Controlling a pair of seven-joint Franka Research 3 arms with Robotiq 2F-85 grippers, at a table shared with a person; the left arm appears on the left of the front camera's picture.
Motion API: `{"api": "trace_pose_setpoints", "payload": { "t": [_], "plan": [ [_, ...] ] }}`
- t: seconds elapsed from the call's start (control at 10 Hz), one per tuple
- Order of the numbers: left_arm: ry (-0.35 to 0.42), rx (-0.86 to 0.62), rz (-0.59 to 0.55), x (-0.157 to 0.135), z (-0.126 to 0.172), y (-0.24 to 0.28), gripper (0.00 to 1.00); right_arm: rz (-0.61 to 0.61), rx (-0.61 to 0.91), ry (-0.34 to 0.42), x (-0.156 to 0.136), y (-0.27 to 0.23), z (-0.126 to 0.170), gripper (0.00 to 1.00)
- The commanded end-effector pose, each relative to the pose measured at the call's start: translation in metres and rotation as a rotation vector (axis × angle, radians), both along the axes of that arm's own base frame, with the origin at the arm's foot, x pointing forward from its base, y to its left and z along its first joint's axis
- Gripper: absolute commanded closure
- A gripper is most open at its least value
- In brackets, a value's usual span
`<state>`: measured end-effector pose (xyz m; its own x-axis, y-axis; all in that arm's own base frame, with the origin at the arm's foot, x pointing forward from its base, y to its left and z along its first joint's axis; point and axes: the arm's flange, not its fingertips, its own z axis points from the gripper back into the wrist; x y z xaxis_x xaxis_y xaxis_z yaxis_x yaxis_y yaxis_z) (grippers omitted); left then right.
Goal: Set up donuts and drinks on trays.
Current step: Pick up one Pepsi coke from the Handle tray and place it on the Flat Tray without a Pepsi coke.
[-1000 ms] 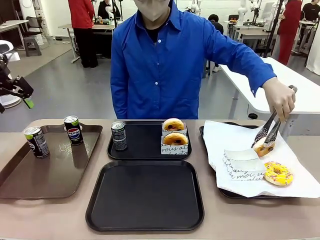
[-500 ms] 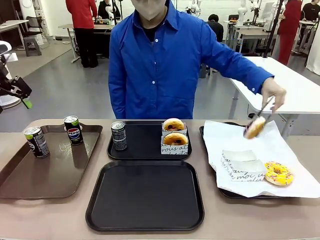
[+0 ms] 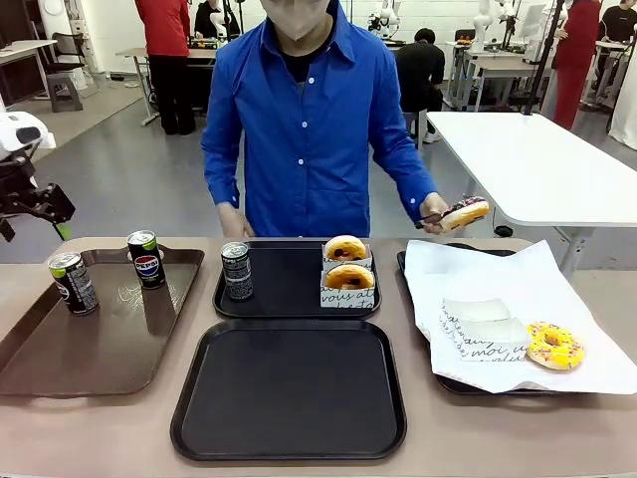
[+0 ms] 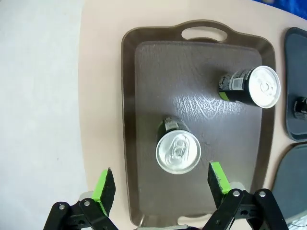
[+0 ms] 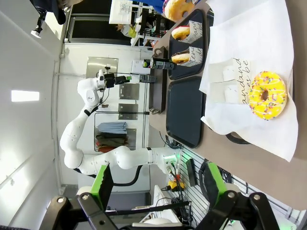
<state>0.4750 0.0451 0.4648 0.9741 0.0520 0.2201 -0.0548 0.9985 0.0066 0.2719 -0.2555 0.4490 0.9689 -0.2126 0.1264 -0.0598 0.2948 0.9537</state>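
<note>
**Left gripper** (image 4: pixel 161 180): jaws spread wide, gripping nothing. It hangs over the brown tray (image 4: pixel 129 120). In the left wrist view, one can (image 4: pixel 177 152) stands upright at centre frame, between the green pads but lower down and untouched.

**Right gripper** (image 5: pixel 158 184): jaws apart, nothing held. The yellow-iced donut (image 5: pixel 266 94) lies well away at the upper right of its view.

**Black trays, two.**
- Near tray (image 3: pixel 289 388): bottom centre of the front view.
- Far tray (image 3: pixel 289 289): just behind the near tray. It carries one can at its left and two sleeved donuts (image 3: pixel 349 277) at its right, one behind the other.

**Brown tray, one:** left of the front view, holding two upright cans set apart.

**Paper-lined tray** (image 3: pixel 468 386)**, one:** right of the front view, holding the yellow-iced donut beside white paper sleeves (image 3: pixel 488 334).

**Cans:** three in all.

**Donuts:** four in all. The fourth donut (image 3: pixel 465 211) is held in tongs by the person's hand (image 3: pixel 434 221), in the air behind the paper-lined tray.
</note>
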Motion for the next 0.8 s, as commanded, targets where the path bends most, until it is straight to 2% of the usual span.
{"api": "trace_pose_setpoints", "payload": {
  "t": [0.0,0.2,0.5,0.7],
  "plan": [
    [-0.024,0.045,0.025,0.006,-0.014,-0.008,0.00,0.002,0.010,-0.007,-0.001,0.000,0.001,0.00],
    [-0.023,0.052,0.022,0.006,-0.023,-0.017,0.00,0.002,0.010,-0.007,-0.001,0.000,0.001,0.00],
    [0.050,0.066,0.006,0.015,-0.036,-0.021,0.00,0.002,0.010,-0.007,-0.001,0.000,0.001,0.00],
    [0.059,0.075,0.013,0.011,-0.047,-0.023,0.00,0.002,0.010,-0.007,-0.001,0.000,0.001,0.00]
  ]
}}
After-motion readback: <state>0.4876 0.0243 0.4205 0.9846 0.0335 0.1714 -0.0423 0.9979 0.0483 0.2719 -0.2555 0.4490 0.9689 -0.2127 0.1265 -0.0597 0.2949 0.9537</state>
